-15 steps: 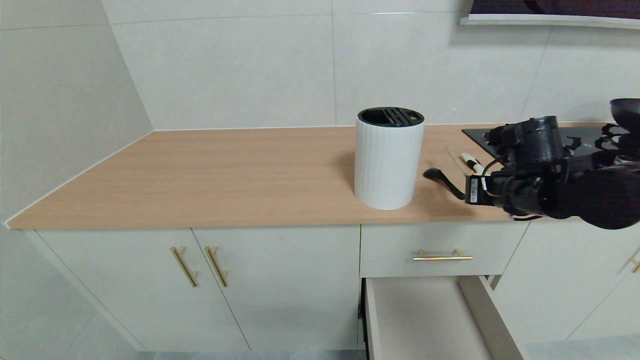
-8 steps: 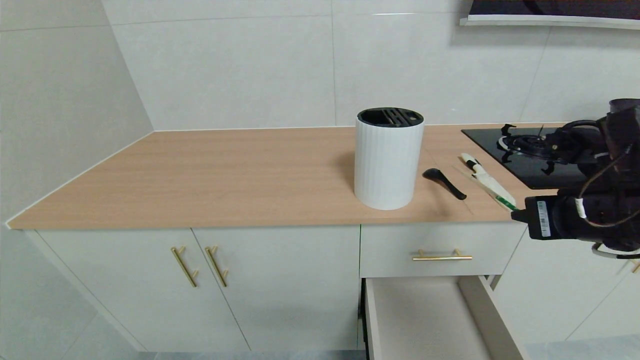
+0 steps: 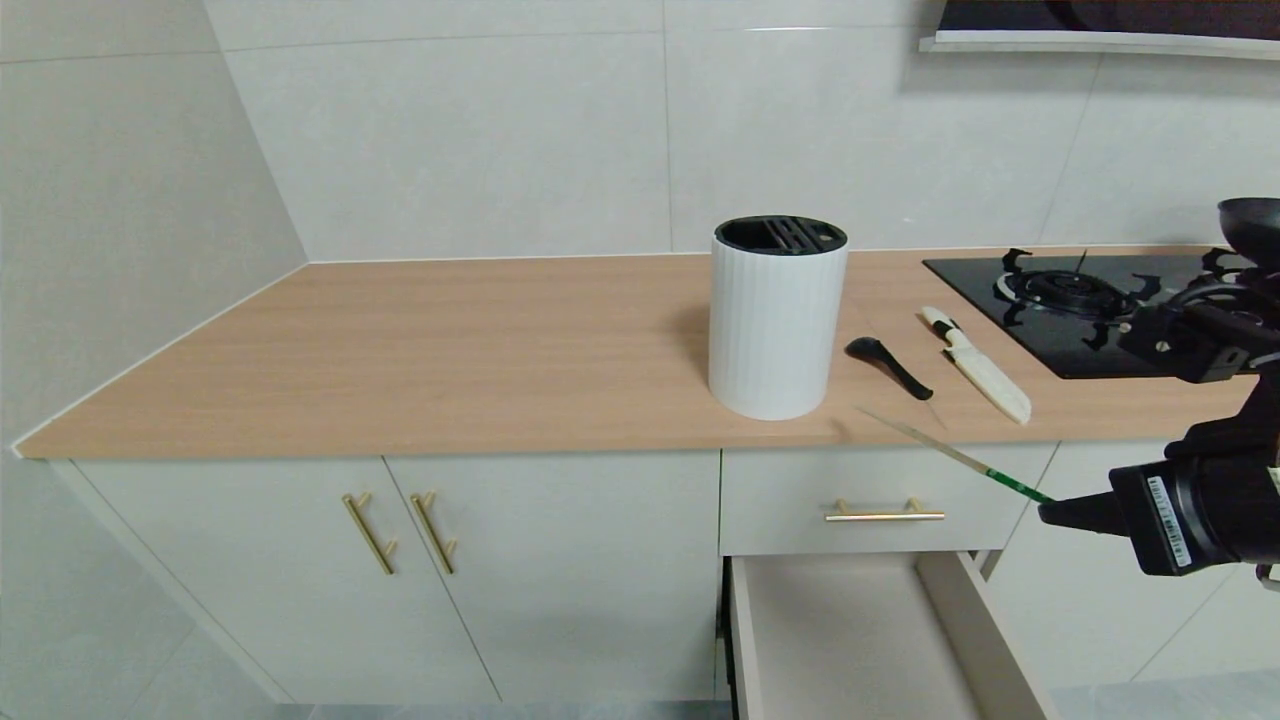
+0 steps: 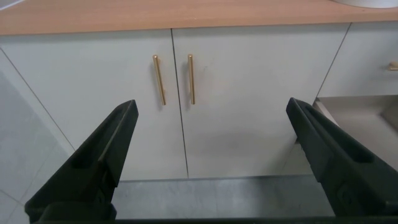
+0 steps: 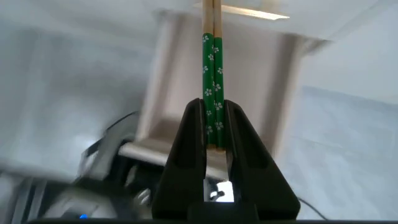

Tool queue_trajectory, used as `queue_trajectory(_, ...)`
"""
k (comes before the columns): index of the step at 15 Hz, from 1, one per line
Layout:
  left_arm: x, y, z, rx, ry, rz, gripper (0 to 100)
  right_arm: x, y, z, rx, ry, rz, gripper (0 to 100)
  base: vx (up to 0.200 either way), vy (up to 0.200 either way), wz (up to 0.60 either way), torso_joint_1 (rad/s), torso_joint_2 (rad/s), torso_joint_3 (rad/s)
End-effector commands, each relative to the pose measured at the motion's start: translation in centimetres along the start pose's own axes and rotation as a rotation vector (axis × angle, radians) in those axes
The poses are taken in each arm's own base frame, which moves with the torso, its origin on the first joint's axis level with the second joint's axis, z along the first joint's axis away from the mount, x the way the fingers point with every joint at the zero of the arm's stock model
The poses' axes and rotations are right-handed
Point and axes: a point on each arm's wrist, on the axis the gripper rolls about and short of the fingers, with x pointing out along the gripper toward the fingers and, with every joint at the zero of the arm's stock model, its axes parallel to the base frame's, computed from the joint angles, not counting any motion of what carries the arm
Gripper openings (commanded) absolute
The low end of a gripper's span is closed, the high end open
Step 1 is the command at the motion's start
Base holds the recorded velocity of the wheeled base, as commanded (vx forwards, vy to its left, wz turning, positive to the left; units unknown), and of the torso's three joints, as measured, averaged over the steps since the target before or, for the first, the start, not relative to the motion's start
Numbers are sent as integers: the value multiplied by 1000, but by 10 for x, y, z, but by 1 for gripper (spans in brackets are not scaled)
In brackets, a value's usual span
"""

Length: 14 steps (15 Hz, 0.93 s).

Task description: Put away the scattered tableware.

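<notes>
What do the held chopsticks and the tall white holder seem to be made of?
The chopsticks look like bamboo or wood: pale tan shafts, painted green flowered ends. The holder is probably plastic: matte white ribbed wall, black slotted top.

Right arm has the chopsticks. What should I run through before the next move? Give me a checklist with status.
1. Chopsticks secure in right end effector: ok, both clamped at their green ends.
2. Drawer open: ok, pulled out below the counter.
3. Chopstick tips clear of the counter edge: cannot tell.
4. Holder upright: ok.
5. Spoon and knife stowed: not ok, both lie on the counter beside the holder.
6. Left end effector free: ok, open, holding nothing.
</notes>
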Motion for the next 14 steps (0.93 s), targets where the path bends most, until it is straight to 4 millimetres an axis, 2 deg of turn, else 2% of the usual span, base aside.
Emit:
queue_trajectory(1,0,0,0,0,1,0,100,3,0,-4,-12,19,26,0,0,0,0,0,0,0)
queue_trajectory(12,0,0,0,0,1,0,100,11,2,-9,-50,56,28,0,0,0,0,0,0,0)
queue_trajectory(14,0,0,0,0,1,-1,100,11,2,-9,-50,58,27,0,0,0,0,-110,269,161)
